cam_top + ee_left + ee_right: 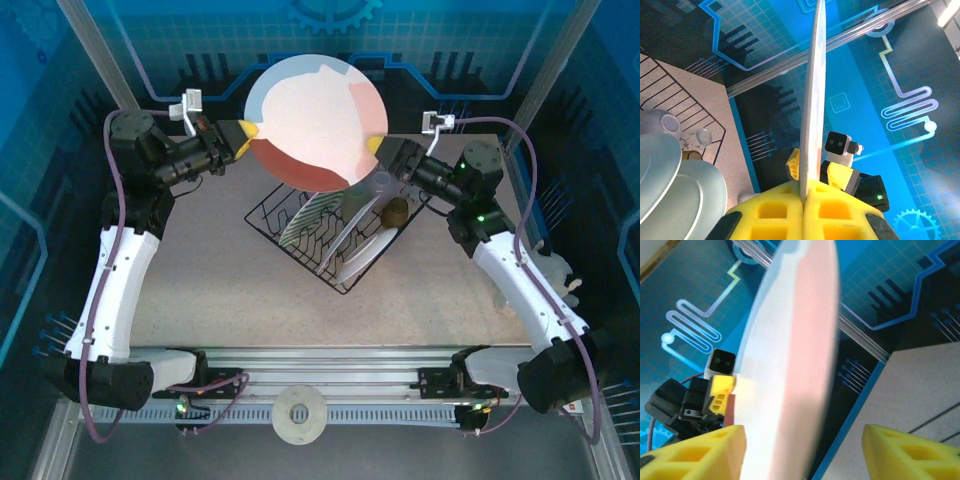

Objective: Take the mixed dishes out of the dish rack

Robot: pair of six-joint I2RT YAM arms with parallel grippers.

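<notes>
Bench: speckled top, with the dish rack sitting skewed near its centre, one corner toward the far edge.

The rack holds a striped plate, a white plate and a brown cup at its right corner.

The patterned plate is out of the rack, held in the air over the rack's far corner, close to the bench's far edge. Its face is turned up toward the overhead camera, and the left wrist camera sees it edge-on, the right one at a slant. It's round, so no real long axis. The line that matters is the diameter between the two grips, roughly parallel to the far edge.

Handling, my read: rigid, thin smooth rim, probably slick, and wide enough to lever hard on a one-sided pinch. Breakable if it's ceramic; can't tell. Take it at the rim on opposite sides.

Left end effector: pads clamped on the plate's left rim.

Right end effector: fingers spread wide, straddling the right rim, not pinching.
</notes>
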